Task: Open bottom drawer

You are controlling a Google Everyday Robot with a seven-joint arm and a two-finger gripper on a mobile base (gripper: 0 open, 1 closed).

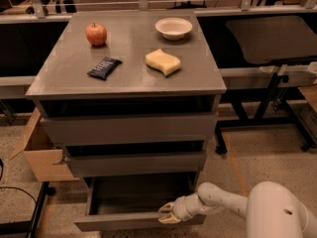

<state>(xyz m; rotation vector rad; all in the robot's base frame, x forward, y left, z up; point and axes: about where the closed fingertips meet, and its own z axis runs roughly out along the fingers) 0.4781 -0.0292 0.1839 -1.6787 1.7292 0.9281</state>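
The bottom drawer [124, 221] is the lowest and narrowest of three grey drawers under the grey cabinet top. It stands pulled out, its shallow box showing behind the flat front panel. My gripper [166, 215] is at the right part of that front panel's top edge, its yellowish fingertips shut on the panel. The white arm reaches in from the lower right.
On the cabinet top [59, 78] lie a red apple [96, 33], a white bowl [173, 28], a yellow sponge [163, 61] and a dark snack bar [104, 67]. A cardboard box [39, 152] stands on the floor at left. Black table legs [262, 103] stand at right.
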